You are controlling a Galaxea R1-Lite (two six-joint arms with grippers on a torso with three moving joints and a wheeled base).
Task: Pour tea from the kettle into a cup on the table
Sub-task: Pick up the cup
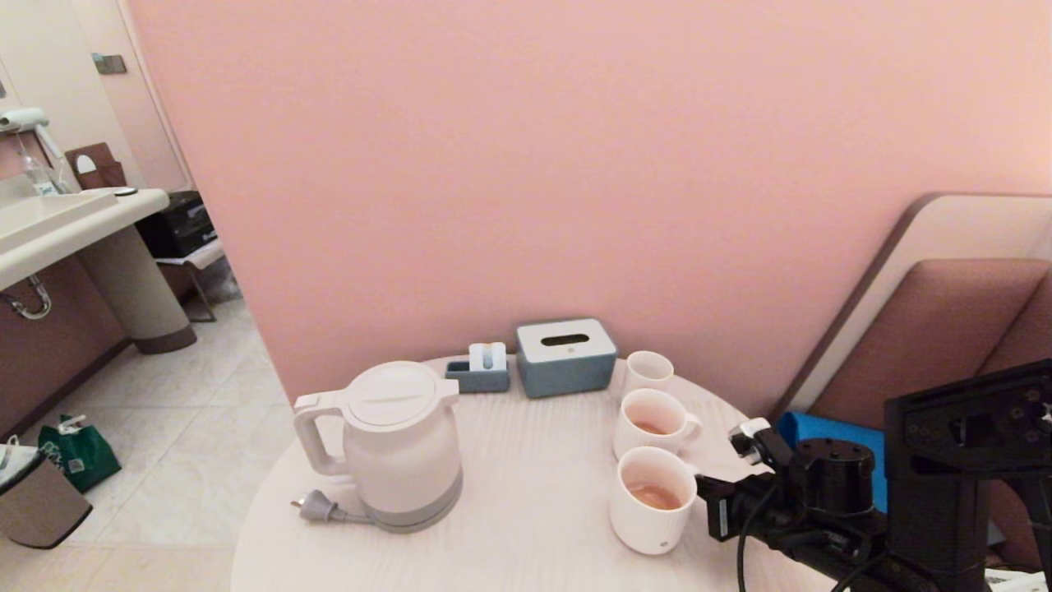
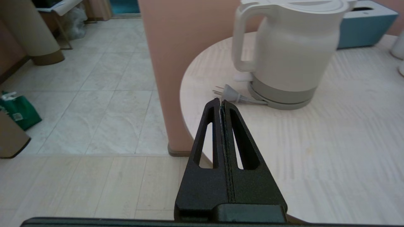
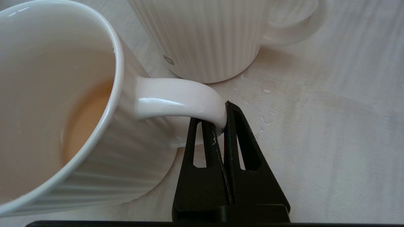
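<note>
The white kettle (image 1: 403,444) stands upright on the left part of the round table (image 1: 526,534), lid closed, handle facing left, grey plug (image 1: 316,507) lying beside it. Two white mugs stand at the right. The near cup (image 1: 653,497) holds a little pale reddish-brown tea (image 3: 88,116). My right gripper (image 3: 222,116) is shut on this cup's handle (image 3: 176,101), one finger inside the loop and one outside. The far mug (image 1: 653,421) also holds some tea. My left gripper (image 2: 220,101) is shut and empty, hovering at the table's left edge, short of the kettle (image 2: 290,50).
A small handleless white cup (image 1: 648,370), a blue-grey tissue box (image 1: 565,355) and a small blue holder (image 1: 481,372) stand at the table's back by the pink wall. A few drops (image 3: 266,88) lie on the table near the mugs. Tiled floor lies to the left.
</note>
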